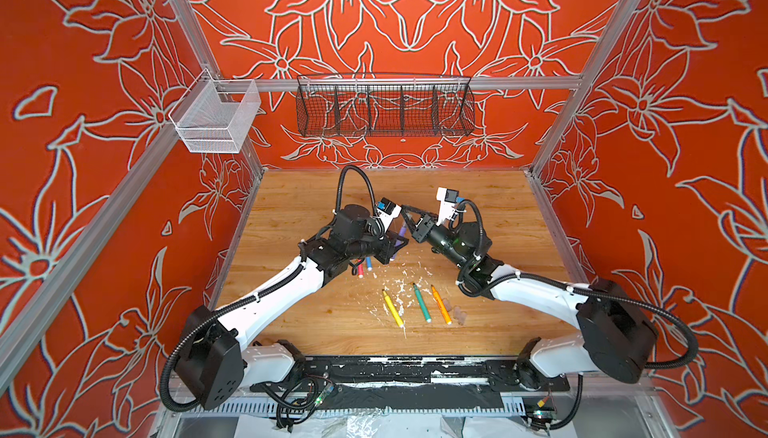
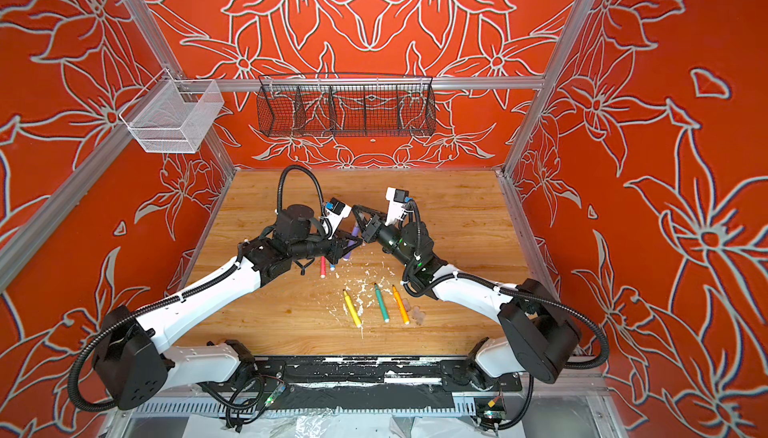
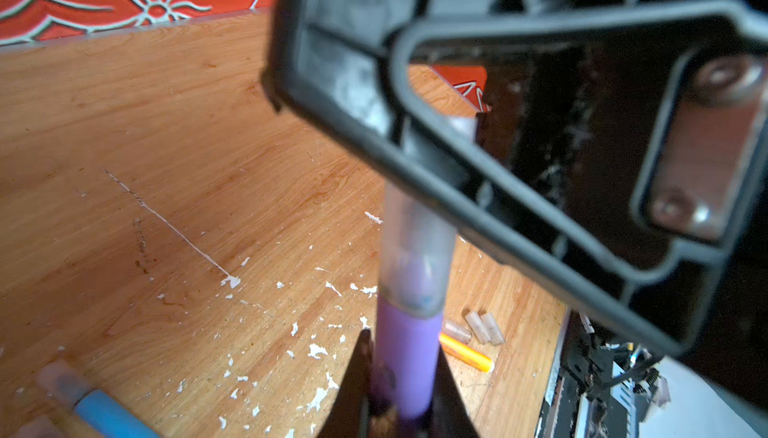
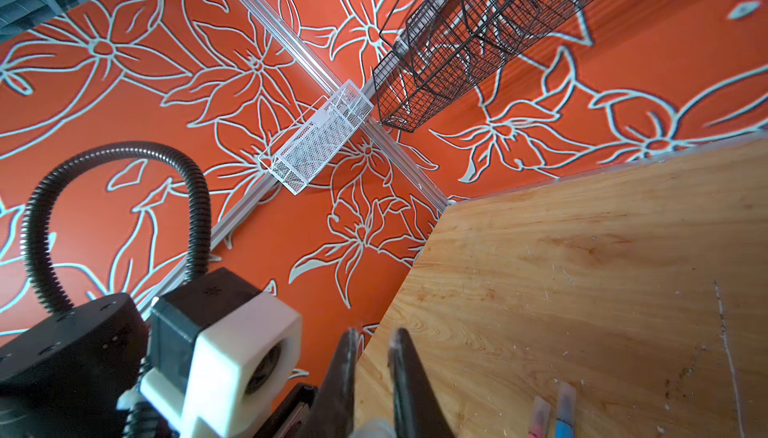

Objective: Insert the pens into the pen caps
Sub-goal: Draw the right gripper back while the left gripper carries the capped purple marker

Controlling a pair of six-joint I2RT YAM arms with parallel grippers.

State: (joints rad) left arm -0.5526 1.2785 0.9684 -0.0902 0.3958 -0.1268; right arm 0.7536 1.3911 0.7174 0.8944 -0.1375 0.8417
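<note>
One purple pen (image 3: 405, 344) aloft over table (image 1: 291, 216) centre, clamped in left gripper (image 3: 402, 348). Clear cap (image 3: 415, 249) on its tip, pinched by right gripper (image 4: 374, 333). Pink pen (image 1: 360, 270), blue pen (image 1: 369, 263): capped, lying beside left gripper. Yellow pen (image 1: 392, 308), green pen (image 1: 422, 303), orange pen (image 1: 441, 305): uncapped, nearer front. Three loose caps (image 3: 484, 327) beside orange pen.

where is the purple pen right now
In a top view the purple pen hangs above the middle of the table, held by the left fingers, its tip in a cap pinched by the right fingers.
</note>
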